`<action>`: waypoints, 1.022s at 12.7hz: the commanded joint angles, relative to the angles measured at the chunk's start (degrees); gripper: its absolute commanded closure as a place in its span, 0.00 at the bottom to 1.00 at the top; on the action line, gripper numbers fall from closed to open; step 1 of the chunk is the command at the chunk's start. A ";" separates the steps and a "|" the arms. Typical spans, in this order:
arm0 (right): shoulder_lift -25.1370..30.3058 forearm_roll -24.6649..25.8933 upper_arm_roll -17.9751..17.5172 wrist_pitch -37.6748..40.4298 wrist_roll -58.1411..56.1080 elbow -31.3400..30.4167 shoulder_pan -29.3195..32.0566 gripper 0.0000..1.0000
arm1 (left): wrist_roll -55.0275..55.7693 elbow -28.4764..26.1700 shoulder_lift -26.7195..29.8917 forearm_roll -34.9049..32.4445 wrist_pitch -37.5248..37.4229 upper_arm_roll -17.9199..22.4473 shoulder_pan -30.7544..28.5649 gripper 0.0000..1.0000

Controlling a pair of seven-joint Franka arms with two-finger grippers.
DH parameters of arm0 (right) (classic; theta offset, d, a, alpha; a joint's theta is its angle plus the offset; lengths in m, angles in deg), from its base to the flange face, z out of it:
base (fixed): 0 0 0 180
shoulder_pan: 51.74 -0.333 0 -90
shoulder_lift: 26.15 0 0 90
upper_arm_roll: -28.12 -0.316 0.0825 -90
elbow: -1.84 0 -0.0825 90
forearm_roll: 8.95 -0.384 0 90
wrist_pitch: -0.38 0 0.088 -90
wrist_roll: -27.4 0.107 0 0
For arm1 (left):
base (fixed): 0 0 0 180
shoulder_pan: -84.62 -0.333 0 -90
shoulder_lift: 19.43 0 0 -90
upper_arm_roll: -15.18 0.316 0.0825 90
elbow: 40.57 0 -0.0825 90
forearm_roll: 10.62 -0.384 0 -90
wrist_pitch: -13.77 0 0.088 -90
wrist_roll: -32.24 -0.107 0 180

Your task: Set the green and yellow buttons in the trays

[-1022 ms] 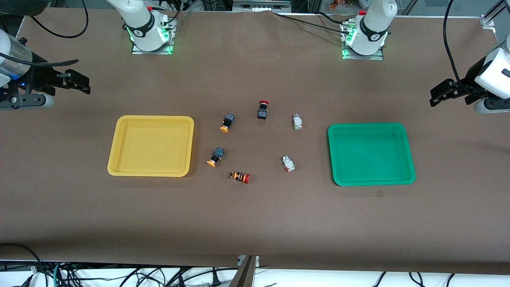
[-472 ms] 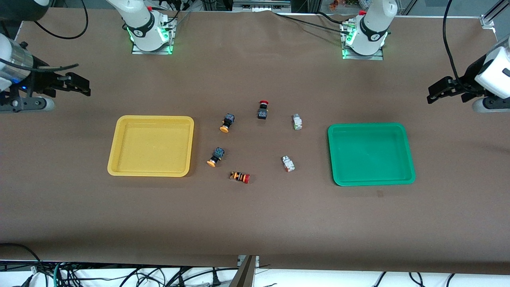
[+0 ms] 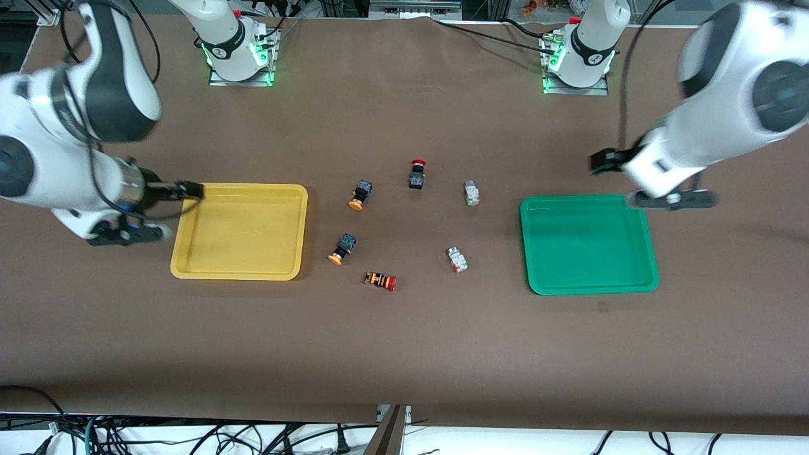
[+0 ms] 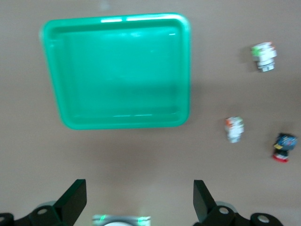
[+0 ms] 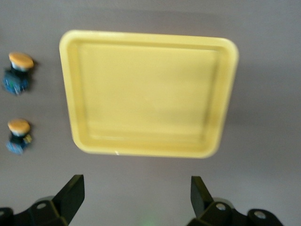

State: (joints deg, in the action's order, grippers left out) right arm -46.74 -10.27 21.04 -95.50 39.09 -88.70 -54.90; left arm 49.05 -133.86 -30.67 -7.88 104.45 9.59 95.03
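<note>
Two dark buttons with orange-yellow caps (image 3: 358,194) (image 3: 342,248) lie beside the yellow tray (image 3: 302,227). Two whitish buttons (image 3: 471,193) (image 3: 457,260) lie beside the green tray (image 3: 524,240). My right gripper (image 3: 191,189) is open and empty over the yellow tray's farther corner. Its wrist view shows that tray (image 5: 146,38), both yellow-capped buttons (image 5: 19,70) (image 5: 19,134) and the open gripper (image 5: 134,197). My left gripper (image 3: 598,162) is open and empty, over the table just past the green tray's farther edge. Its wrist view shows the green tray (image 4: 120,19), both whitish buttons (image 4: 263,56) (image 4: 233,128) and the open gripper (image 4: 139,202).
A black button with a red cap (image 3: 416,174) lies between the farther yellow-capped and whitish buttons; it also shows in the left wrist view (image 4: 283,147). An orange-striped button with a red cap (image 3: 380,280) lies nearest the front camera. Both trays hold nothing.
Both arms have swung in from the table's ends, and each gripper now hangs by the farther edge of its tray. The buttons and trays have not moved.
</note>
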 commanded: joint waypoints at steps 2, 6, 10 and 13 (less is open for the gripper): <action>-7.17 -2.28 -5.83 -10.88 22.09 -1.22 -2.37 0.00 | 7.95 -3.36 -5.80 5.79 11.59 -1.18 4.69 0.00; -11.23 -2.28 -11.62 -19.05 31.96 -6.28 -4.40 0.00 | 17.37 -17.94 -7.38 5.79 35.39 -1.35 12.69 0.00; -11.49 -1.93 -17.96 -29.35 41.29 -13.25 -5.01 0.00 | 20.18 -19.29 -14.31 3.18 39.21 -1.18 16.92 0.00; -13.24 -1.32 -18.68 -32.86 43.68 -15.44 -7.64 0.00 | 22.22 -19.29 -18.19 -0.45 41.33 -1.44 17.19 0.20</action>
State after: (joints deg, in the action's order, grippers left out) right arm -59.63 -11.86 2.85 -125.23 81.39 -101.65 -61.89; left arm 70.17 -153.75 -47.02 -6.58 145.13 7.62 111.54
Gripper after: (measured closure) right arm 0.000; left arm 0.004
